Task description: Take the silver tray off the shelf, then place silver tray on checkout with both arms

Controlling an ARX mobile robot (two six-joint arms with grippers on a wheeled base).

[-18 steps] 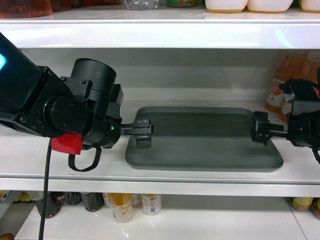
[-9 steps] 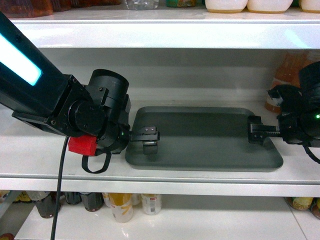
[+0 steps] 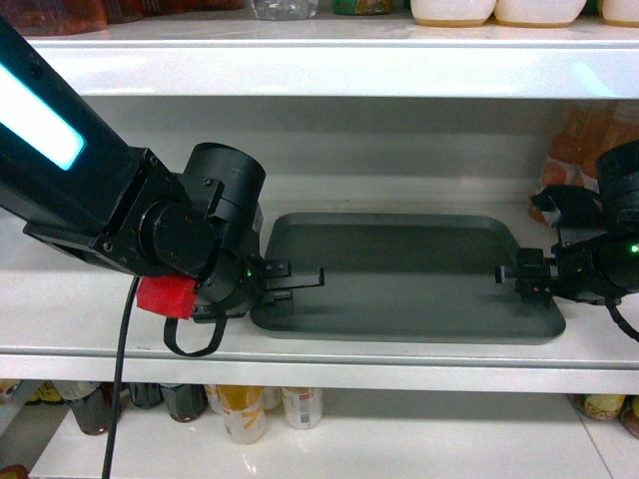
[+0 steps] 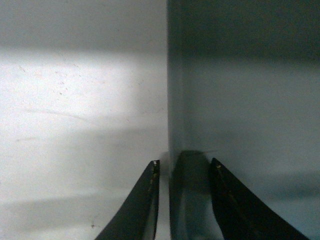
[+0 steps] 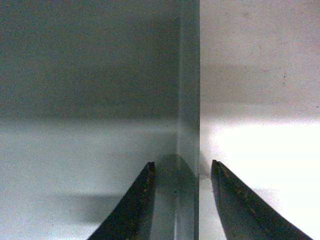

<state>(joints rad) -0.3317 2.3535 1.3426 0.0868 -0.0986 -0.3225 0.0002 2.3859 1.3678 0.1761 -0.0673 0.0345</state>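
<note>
Lying flat on the white shelf [image 3: 120, 319], the silver tray [image 3: 399, 274] sits between the two black arms in the head view. The left gripper [image 3: 300, 282] is at the tray's left edge, and the right gripper [image 3: 521, 279] is at its right edge. The left arm has a bright cyan strip [image 3: 35, 110] and a red part [image 3: 165, 296]. Bottles [image 3: 250, 409] stand on the board below, and an orange bottle [image 3: 584, 140] stands behind the right arm.

From the left wrist, two dark fingers [image 4: 145, 205] are apart, one on each side of the tray's rim [image 4: 175, 125]. They do not pinch it.

From the right wrist, the fingers [image 5: 227, 200] are apart too, with the tray's rim [image 5: 188, 100] between them. One finger is over the tray and one is over the white shelf.
</note>
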